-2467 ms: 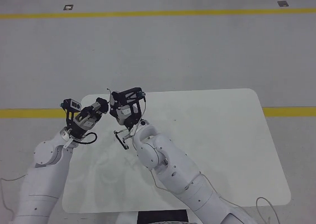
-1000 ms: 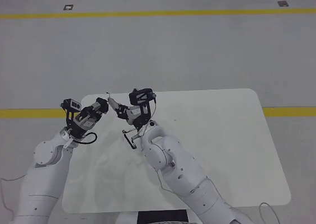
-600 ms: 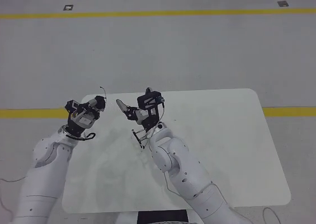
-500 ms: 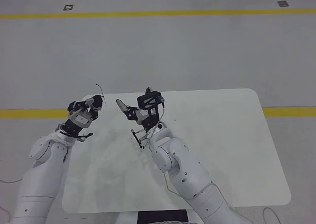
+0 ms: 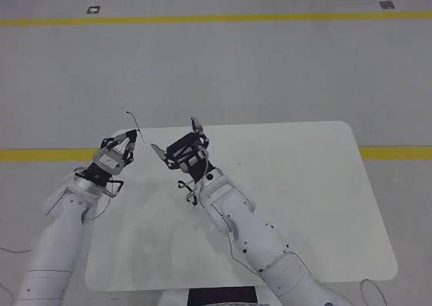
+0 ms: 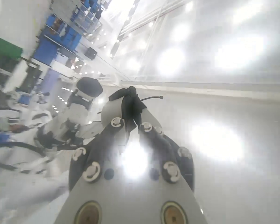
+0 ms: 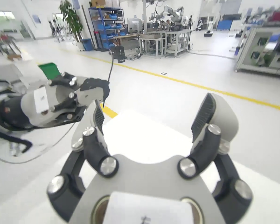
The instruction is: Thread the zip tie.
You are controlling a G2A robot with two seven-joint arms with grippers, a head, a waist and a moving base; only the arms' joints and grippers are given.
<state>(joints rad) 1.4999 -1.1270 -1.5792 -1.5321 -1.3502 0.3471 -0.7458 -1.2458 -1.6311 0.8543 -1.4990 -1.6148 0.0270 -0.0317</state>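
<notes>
1. The right gripper [image 7: 154, 115] hangs over the far left part of the desk [image 5: 300, 199], fingers spread wide and holding nothing.
2. Just to its left, the left gripper [image 5: 126, 140] has its fingers closed on the zip tie [image 7: 111, 68] — a thin black strand, slightly curved, rising above the desk's far left corner.
3. Risk: the long free end looks whippy — a nudge from the right fingers could flick it aside or twist it in the pinch.
</notes>
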